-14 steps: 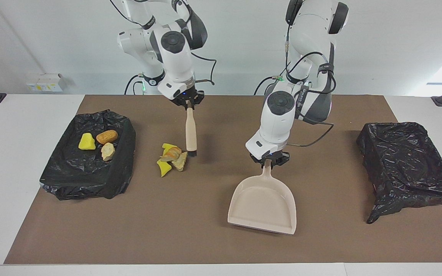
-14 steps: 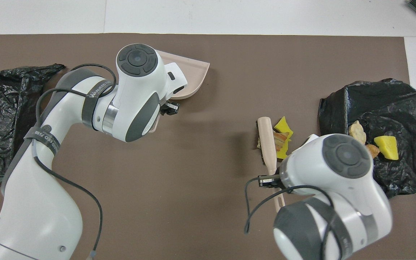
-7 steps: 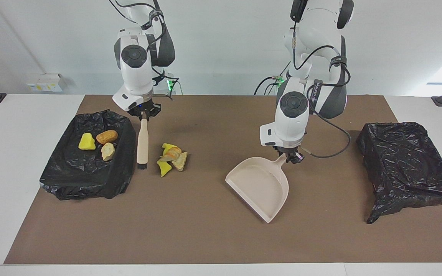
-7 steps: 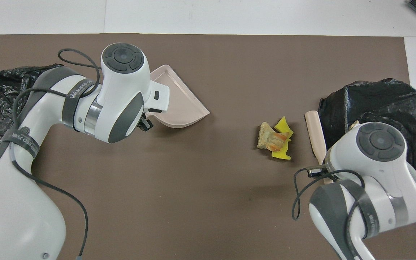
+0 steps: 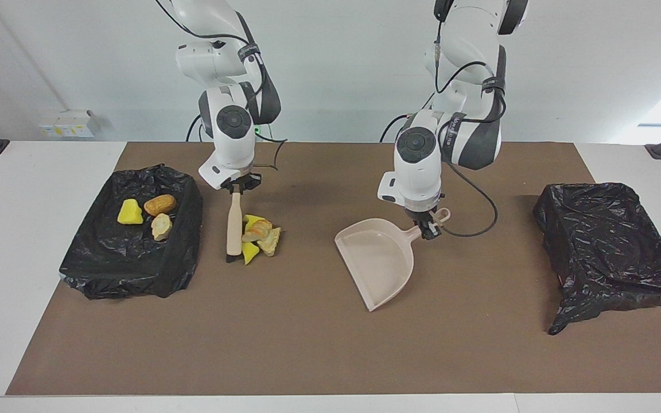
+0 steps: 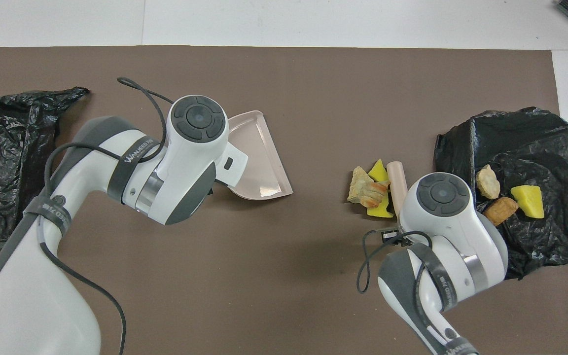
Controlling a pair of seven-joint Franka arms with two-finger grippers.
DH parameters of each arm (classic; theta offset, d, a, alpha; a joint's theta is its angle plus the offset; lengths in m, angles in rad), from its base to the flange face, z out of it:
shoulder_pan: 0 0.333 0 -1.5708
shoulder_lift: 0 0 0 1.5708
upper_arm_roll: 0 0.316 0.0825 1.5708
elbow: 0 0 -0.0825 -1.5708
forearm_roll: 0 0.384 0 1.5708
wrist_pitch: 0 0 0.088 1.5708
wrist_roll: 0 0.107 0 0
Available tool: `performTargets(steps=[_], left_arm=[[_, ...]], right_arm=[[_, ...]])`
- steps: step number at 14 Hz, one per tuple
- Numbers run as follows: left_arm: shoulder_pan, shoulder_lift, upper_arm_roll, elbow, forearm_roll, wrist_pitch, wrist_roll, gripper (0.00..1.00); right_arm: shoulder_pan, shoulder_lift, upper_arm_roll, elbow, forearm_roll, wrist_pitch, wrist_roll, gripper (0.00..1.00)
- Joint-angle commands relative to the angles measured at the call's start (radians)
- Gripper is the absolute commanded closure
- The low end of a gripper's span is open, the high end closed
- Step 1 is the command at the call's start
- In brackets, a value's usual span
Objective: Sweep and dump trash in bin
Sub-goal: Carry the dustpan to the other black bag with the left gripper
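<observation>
Brush & dustpan being lined up either side of the loose trash pile.

Going across the facing view: black bag-lined bin (image 5: 129,269) at the right arm's end is holding 3 scraps – a yellow sponge piece (image 5: 129,213), an orange-brown lump (image 5: 160,203), a tan lump (image 5: 161,226). Right gripper (image 5: 237,190), fingers pinching the beige wooden-handled brush (image 5: 233,226), is keeping it upright, bristles down betw. bin & the loose trash pile of yellow sponge and tan lumps (image 5: 259,236) on the bench (image 5: 307,355), prob. to push scraps toward the pan. Left gripper (image 5: 429,229), fingers pinching the handle, is angling the beige plastic dustpan (image 5: 377,261), empty, mouth toward the pile, well apart from it. Second black bag-lined bin (image 5: 609,246), left arm's end, is showing nothing inside.
</observation>
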Motion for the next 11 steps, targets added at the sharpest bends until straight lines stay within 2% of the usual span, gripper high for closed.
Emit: performTargets(steps=[1, 5, 8, 11], left_arm=[[-0.052, -0.098, 0.007, -0.163, 0.025, 0.111, 0.027, 1.00], [-0.115, -0.136, 0.007, -0.255, 0.023, 0.159, 0.027, 1.00], [-0.155, -0.171, 0.007, -0.321, 0.023, 0.193, 0.023, 1.00], [-0.155, -0.167, 0.004, -0.356, 0.023, 0.287, 0.051, 1.00]], right_arm=[[0.046, 0.054, 0.005, 0.038, 0.055, 0.028, 0.016, 1.00], [0.121, 0.137, 0.007, 0.130, 0.163, 0.043, 0.067, 1.00], [0.175, 0.147, 0.005, 0.161, 0.237, 0.076, 0.069, 1.00], [0.219, 0.170, 0.008, 0.204, 0.298, 0.111, 0.046, 1.00]])
